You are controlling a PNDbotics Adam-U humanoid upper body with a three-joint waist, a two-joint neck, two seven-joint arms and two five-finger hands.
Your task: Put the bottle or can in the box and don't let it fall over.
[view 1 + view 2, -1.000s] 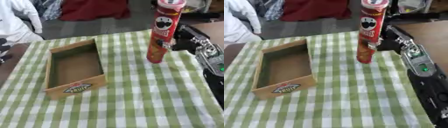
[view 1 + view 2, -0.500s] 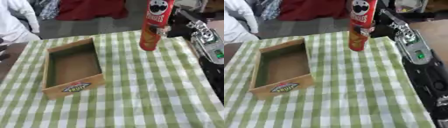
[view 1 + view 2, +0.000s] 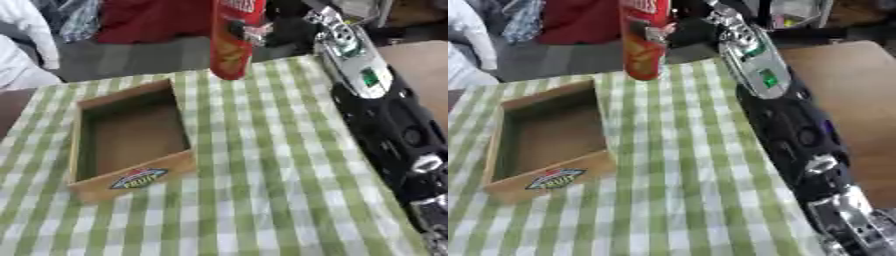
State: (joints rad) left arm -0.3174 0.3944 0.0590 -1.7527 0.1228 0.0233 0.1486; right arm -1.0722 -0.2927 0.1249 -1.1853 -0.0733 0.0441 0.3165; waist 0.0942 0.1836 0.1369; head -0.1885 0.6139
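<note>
Red can held aloft beyond the box's far right corner.

The tall red can point(image 3: 233, 37) hangs upright above the green checked cloth point(image 3: 262, 170), its base clear of the fabric and just past the far right corner of the wooden box point(image 3: 131, 142). The right hand point(image 3: 262, 31) has fingers curled round the can's side, its black and silver arm point(image 3: 376, 105) running along the box's right. The box stands open, a fruit label point(image 3: 137, 178) on its near wall.

red can point(image 3: 233, 40), green-checked cloth point(image 3: 280, 165), tan box point(image 3: 131, 142)
</note>
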